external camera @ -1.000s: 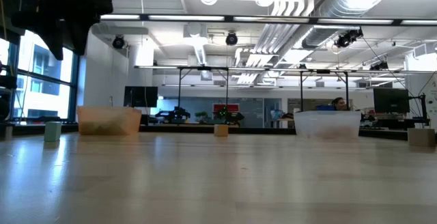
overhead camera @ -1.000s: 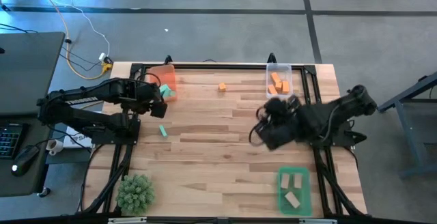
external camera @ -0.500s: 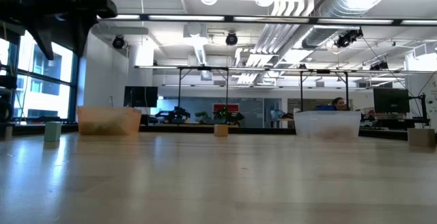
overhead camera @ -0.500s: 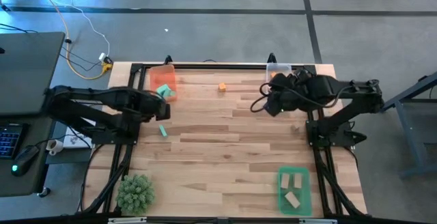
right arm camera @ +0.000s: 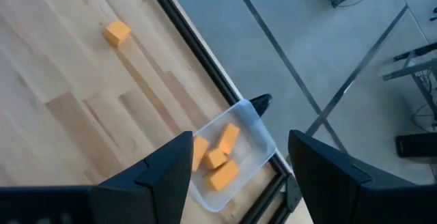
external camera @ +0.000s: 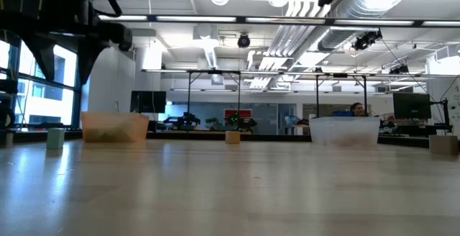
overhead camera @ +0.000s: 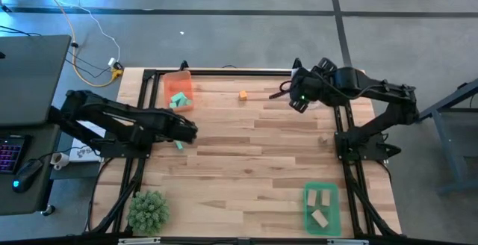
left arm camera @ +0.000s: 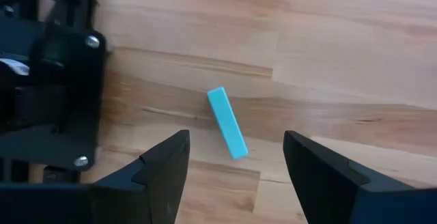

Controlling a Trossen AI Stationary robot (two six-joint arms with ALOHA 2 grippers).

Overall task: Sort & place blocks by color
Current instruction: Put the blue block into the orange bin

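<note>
The left gripper [left arm camera: 235, 166] has come down over the teal block [left arm camera: 227, 123], fingers spread and empty. Farther away, the right gripper [right arm camera: 235, 166] has swung to the clear tray [right arm camera: 254, 136], also spread and empty above its orange blocks [right arm camera: 223, 140]. One orange block [overhead camera: 243, 95] still lies loose on the table [overhead camera: 246, 163], so sorting is not finished.

The left dark six-joint arm reaches in from the left edge of the high view toward the frame's centre-left, its left two-finger gripper [overhead camera: 188, 131] held low with the dark fingers [left arm camera: 164, 169] spread wide apart. The right dark six-joint arm folds up from its base at centre right, elbow out to the right, and carries the right two-finger gripper [overhead camera: 297, 97] toward the upper middle-right, its fingers [right arm camera: 167, 166] also parted.
</note>
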